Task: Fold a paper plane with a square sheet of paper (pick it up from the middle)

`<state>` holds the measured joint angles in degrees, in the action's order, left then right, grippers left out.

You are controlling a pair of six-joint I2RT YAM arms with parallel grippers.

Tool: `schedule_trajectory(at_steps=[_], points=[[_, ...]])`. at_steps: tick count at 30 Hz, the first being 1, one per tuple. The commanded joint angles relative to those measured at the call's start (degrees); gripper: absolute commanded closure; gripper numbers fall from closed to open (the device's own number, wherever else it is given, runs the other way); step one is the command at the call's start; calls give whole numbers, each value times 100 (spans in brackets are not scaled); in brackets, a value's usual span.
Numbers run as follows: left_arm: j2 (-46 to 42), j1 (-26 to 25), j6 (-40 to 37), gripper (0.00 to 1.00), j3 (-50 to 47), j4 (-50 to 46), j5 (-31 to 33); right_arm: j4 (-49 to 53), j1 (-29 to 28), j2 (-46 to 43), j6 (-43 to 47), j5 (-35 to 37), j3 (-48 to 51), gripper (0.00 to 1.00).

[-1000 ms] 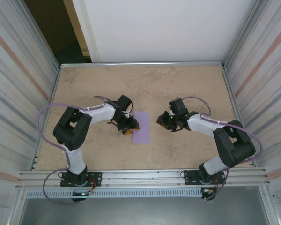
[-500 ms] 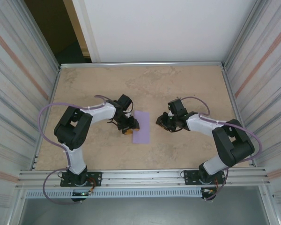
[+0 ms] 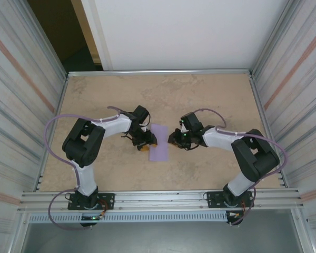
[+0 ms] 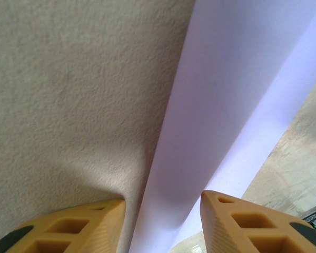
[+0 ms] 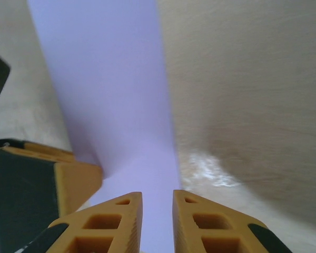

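Note:
The square sheet of paper lies on the table as a narrow lavender rectangle, folded over on itself. My left gripper sits low at its left long edge. In the left wrist view that gripper is open, and the paper's edge runs up between its yellow fingers untouched. My right gripper is at the paper's right edge. In the right wrist view it hovers over the paper with a narrow gap between its fingers and nothing in it. The left gripper's finger shows there too.
The tan table is ringed by corrugated metal walls and a white back panel. An aluminium rail carrying both arm bases runs along the near edge.
My right arm has moved left, bringing its gripper up to the paper's right edge. The left gripper stays in place, its jaws a touch wider.

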<state>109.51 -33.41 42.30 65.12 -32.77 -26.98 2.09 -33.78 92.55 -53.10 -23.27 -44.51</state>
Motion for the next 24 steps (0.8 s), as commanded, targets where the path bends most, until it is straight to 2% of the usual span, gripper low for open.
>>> schedule_trajectory(at_steps=[1, 11, 24], points=[[852, -122, 41, 55, -457, -115, 630, -195, -121, 208, 181, -316, -221, 81], [874, -114, 22, 55, -479, -131, 629, -192, -227, 844, 142, -496, -487, 87], [666, -119, -54, 55, -385, -215, 611, 601, -216, 1475, 381, -118, -409, 92]])
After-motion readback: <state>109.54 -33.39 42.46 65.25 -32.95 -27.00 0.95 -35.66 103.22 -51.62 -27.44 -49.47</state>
